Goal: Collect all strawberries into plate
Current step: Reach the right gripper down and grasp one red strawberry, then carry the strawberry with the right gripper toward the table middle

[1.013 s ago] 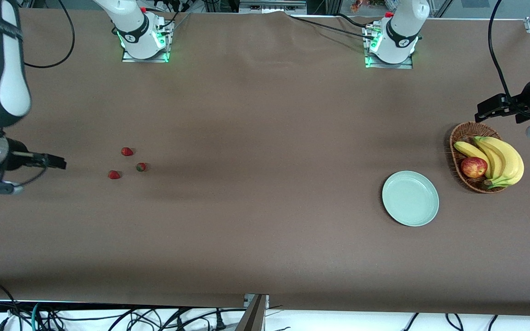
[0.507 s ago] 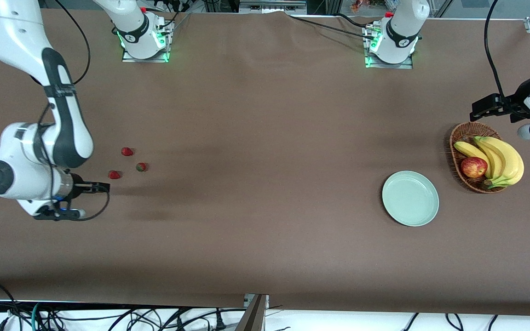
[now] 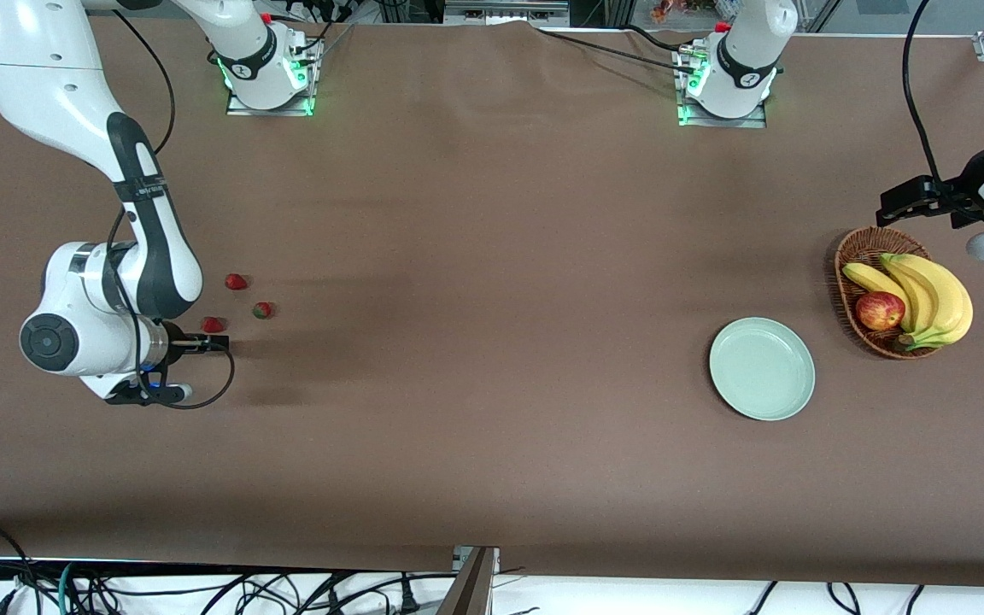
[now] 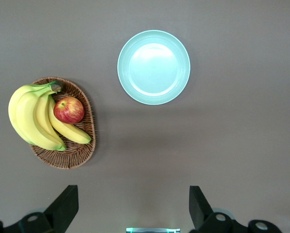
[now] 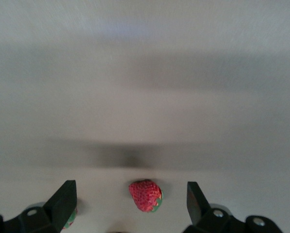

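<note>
Three strawberries (image 3: 236, 281) (image 3: 263, 310) (image 3: 213, 325) lie close together on the brown table at the right arm's end. My right gripper (image 3: 206, 343) is low beside the strawberry nearest the front camera, open and empty. In the right wrist view one strawberry (image 5: 145, 195) lies between the open fingers of the gripper (image 5: 130, 190), untouched; a second (image 5: 70, 218) peeks out by one finger. The mint-green plate (image 3: 762, 368) sits empty toward the left arm's end, also in the left wrist view (image 4: 153, 67). My left gripper (image 3: 909, 202) (image 4: 132, 193) waits open above the table by the basket.
A brown wicker basket (image 3: 852, 256) (image 4: 81, 145) with bananas (image 3: 936, 295) and a red apple (image 3: 879, 310) stands beside the plate, toward the left arm's end. Cables hang along the table's front edge.
My right arm has swung in from the table's end and brought its gripper down next to the strawberries. The left gripper has barely shifted. The strawberries and plate have not moved.
</note>
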You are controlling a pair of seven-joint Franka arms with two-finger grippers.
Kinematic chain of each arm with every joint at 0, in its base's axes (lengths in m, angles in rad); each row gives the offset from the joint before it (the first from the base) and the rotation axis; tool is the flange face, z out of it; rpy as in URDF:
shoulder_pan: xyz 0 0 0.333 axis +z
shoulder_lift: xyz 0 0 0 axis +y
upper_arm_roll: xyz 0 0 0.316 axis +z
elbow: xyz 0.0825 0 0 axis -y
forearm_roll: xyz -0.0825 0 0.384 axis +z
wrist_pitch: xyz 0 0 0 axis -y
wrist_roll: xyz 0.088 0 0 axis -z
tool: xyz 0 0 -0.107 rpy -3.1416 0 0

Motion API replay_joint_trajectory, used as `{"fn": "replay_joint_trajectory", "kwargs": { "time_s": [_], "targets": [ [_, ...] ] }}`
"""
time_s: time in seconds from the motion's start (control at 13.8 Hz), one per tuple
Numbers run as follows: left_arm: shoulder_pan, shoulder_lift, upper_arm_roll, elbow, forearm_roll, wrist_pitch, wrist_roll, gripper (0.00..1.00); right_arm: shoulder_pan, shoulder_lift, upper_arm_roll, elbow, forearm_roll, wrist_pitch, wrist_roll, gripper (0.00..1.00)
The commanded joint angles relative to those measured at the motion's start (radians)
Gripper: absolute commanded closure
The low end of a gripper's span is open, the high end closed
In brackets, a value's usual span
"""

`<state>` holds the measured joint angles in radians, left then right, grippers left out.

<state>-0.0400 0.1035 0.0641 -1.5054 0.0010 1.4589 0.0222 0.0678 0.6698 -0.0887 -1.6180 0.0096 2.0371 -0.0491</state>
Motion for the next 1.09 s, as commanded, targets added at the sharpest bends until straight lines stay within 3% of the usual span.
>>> {"fn": "replay_joint_trajectory", "kwargs": {
  "time_s": [0.0, 0.65, 0.72, 1.01],
  "targets": [
    [-0.012, 0.027, -0.003, 0.028, 0.017, 0.012, -0.001, 0.0, -0.008, -0.009, 0.001, -0.051, 0.006, 0.031, -0.015, 0.0],
    [-0.014, 0.018, -0.038, 0.034, 0.011, -0.038, -0.004, 0.0, -0.017, 0.004, 0.001, -0.109, 0.007, 0.1, -0.038, 0.0],
    [-0.014, 0.018, -0.038, 0.034, 0.011, -0.038, -0.004, 0.0, -0.017, 0.002, 0.001, -0.117, 0.007, 0.11, -0.038, 0.04],
    [-0.011, 0.018, -0.036, 0.045, 0.01, -0.038, -0.004, 0.0, -0.017, 0.004, 0.0, -0.119, 0.007, 0.112, -0.052, 0.53]
  ]
}}
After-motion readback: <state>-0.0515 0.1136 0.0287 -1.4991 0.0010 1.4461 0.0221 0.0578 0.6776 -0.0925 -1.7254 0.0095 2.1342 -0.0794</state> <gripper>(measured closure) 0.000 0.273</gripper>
